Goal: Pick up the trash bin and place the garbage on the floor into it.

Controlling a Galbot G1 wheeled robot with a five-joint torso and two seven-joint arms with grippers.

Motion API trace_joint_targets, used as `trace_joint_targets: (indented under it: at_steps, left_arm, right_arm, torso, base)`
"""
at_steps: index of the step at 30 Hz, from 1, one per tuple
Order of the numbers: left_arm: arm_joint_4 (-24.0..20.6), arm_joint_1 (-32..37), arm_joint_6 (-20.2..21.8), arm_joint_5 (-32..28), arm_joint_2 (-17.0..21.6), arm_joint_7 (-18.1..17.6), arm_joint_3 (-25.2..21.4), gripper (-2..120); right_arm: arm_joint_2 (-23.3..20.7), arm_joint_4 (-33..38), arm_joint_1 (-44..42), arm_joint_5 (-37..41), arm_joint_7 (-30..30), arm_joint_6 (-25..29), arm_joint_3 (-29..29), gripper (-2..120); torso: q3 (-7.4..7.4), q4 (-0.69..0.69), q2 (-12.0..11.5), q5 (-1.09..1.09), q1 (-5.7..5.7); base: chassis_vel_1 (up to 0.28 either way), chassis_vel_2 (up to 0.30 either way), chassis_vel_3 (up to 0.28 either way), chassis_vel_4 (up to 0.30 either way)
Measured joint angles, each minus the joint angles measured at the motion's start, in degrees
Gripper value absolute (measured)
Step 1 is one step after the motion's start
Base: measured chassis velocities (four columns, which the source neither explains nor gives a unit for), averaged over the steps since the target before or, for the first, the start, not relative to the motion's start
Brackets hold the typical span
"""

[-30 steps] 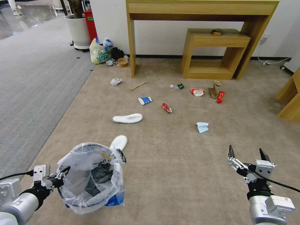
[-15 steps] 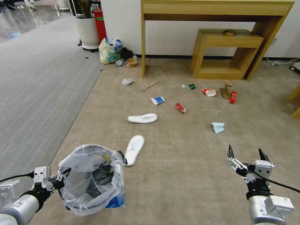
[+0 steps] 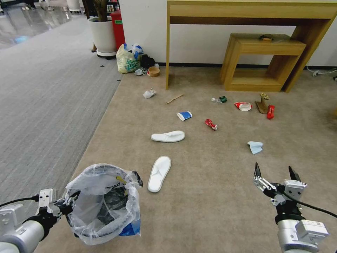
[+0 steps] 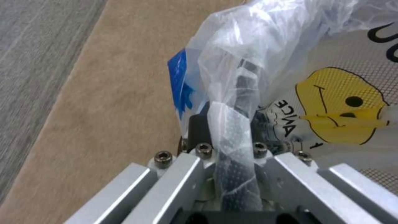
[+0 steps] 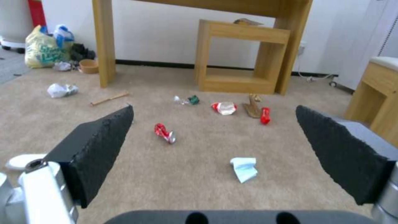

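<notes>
My left gripper (image 3: 66, 204) is shut on the rim of the trash bin (image 3: 103, 203), a black bin lined with a crinkly plastic bag, and holds it above the floor (image 3: 210, 196) at lower left. In the left wrist view the left gripper (image 4: 232, 146) pinches rim and bag (image 4: 232, 62). My right gripper (image 3: 274, 168) hangs open at lower right, holding nothing. Garbage lies ahead: two white slippers (image 3: 159, 173) (image 3: 168, 136), a paper cup (image 3: 184, 115), a crushed red can (image 3: 211, 124), a face mask (image 3: 255, 147), a bowl (image 3: 243, 105) and a red wrapper (image 3: 270, 111). The right wrist view shows the mask (image 5: 244, 168) and can (image 5: 164, 133) between its open fingers.
A wooden desk (image 3: 245, 10) and a low wooden shelf (image 3: 263, 59) stand against the far wall. A yellowish shopping bag (image 3: 126, 61) and a white planter (image 3: 103, 37) sit at the back left. Grey ribbed carpet (image 3: 45, 98) borders the left side.
The whole picture has shifted to the right, so the camera has moved. The near slipper now shows fully beside the bin. Both grippers keep their pose.
</notes>
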Motion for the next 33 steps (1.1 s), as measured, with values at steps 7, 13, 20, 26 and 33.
trace_joint_targets:
  at_steps: [7, 13, 20, 26, 33]
  left_arm:
    - [0.05, 0.34, 0.00, 0.00, -0.19, 0.12, -0.03, 0]
    - [1.29, -0.55, -0.23, -0.12, -0.28, -0.21, -1.30, 0]
    - [5.19, -4.75, -0.08, -2.36, 2.65, -0.78, -2.26, 0]
    - [7.56, -6.24, -0.04, -3.75, 4.99, -0.80, -1.28, 0]
    - [8.88, -5.94, 0.00, -3.72, 6.31, -0.13, -0.92, 0]
  right_arm:
    - [-0.06, -0.04, 0.07, -0.64, 0.06, -0.01, -0.31, 100]
    - [-0.79, -0.67, 0.93, -0.42, 0.23, -2.03, -0.81, 100]
    - [-3.81, -2.73, 3.71, 2.63, 0.26, -5.10, -0.63, 100]
    - [-8.39, -6.65, 8.29, 8.77, -0.40, -7.84, -2.35, 100]
    - [-14.33, -12.82, 16.91, 17.31, -0.30, -10.73, -8.59, 100]
  torso:
    - [0.02, 0.00, 0.00, -0.04, 0.02]
    - [0.00, 0.00, 0.00, -0.02, 0.01]
    - [-0.01, 0.01, 0.00, -0.01, 0.00]
    - [0.00, -0.01, 0.00, -0.01, 0.00]
    - [0.00, -0.01, 0.00, -0.01, 0.00]
  base:
    - [-0.224, 0.236, 0.218, -0.236]
    - [-0.051, 0.094, 0.070, -0.086]
    - [0.025, -0.020, -0.014, 0.022]
    - [0.000, 0.000, 0.000, 0.000]
    - [0.000, 0.000, 0.000, 0.000]
